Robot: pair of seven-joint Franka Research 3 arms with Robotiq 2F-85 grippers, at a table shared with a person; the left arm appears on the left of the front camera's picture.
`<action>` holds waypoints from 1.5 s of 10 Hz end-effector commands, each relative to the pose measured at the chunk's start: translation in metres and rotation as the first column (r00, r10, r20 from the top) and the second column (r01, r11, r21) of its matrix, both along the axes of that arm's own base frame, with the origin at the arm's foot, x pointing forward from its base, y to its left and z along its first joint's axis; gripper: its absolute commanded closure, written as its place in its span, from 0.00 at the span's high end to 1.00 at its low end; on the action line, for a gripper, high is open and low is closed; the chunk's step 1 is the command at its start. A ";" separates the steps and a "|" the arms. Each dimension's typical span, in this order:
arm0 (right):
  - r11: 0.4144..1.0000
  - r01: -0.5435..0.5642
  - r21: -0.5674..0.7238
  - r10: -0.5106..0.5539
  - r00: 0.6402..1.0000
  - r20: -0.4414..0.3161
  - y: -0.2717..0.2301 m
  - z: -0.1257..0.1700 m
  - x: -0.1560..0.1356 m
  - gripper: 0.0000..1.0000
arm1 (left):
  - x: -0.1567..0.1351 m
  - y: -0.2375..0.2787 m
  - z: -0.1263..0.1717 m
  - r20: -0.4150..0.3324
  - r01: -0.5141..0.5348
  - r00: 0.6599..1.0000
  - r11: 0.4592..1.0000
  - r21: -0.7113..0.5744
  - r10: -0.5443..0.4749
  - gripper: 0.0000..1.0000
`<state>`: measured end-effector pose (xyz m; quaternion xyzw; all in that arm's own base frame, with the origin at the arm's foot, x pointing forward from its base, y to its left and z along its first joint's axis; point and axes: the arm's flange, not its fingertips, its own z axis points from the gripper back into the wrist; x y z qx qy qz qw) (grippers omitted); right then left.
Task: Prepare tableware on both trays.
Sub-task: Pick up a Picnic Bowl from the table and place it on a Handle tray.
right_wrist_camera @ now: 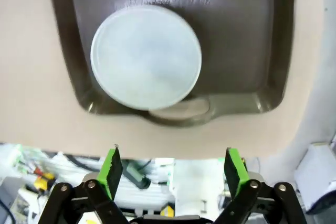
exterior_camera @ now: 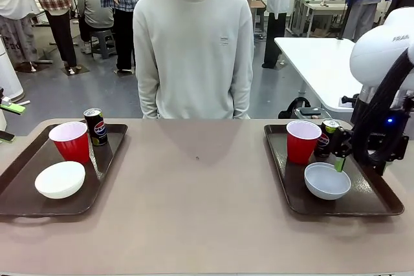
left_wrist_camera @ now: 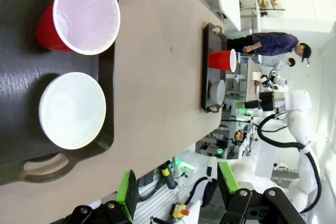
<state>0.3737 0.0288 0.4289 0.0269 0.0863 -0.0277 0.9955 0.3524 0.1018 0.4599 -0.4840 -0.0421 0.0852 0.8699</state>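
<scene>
- Front view: the table carries two trays. On the left tray, a red cup stands near the far rim, a dark can just beside it at the far right corner, and a white bowl sits nearer the robot's side of that tray.
- On the right tray, a second red cup stands at the far end, a second can just beside it on its right, and a grey-blue bowl lies nearer the robot's side.
- The right pincer hangs above the right tray, just beside the second can and over the far edge of the grey-blue bowl; one green pad shows, and from here I cannot tell how wide it stands.
- A person stands at the far side of the table.
- Left wrist view: the left pincer is spread wide and holds nothing, touching nothing. Beyond it lie the white bowl and red cup on the left tray.
- Right wrist view: the right pincer is spread wide and empty, its green pads clear of everything. The grey-blue bowl sits on the right tray near the handle end.
</scene>
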 end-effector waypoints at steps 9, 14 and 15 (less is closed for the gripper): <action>0.352 -0.110 0.929 -0.210 0.958 0.193 -0.126 0.061 -0.109 1.00 | 0.000 0.001 0.000 0.022 0.003 1.000 1.000 -0.021 -0.003 0.80; 0.453 0.138 0.881 -0.115 0.989 -0.096 -0.154 0.014 -0.062 1.00 | 0.000 0.001 0.000 0.022 0.003 1.000 1.000 -0.021 -0.003 0.80; 0.445 0.129 0.886 -0.127 0.989 -0.079 -0.160 0.013 -0.062 1.00 | 0.000 0.001 0.000 0.022 0.003 1.000 1.000 -0.021 -0.003 0.80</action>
